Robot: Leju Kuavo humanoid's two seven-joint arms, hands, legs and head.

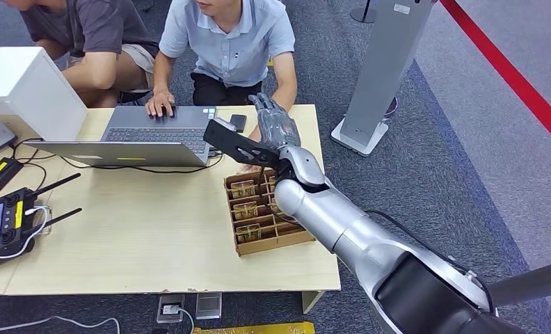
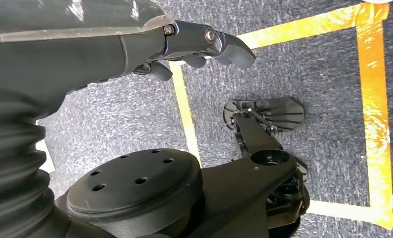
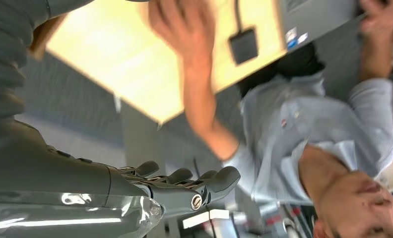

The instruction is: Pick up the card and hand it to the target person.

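Over the far edge of the wooden table, the right hand reaches toward a seated person with nothing in it.

The silver right arm stretches across the table, its hand above the far edge with fingers straight and apart, empty. The person in the light blue shirt sits just beyond, one hand on the grey laptop, the other hand blurred over the tabletop. Under the arm lies a cardboard box with compartments, and small glass cups stand in them. A dark phone lies beside the laptop. The left hand hangs over carpet, fingers loosely bent, holding nothing.
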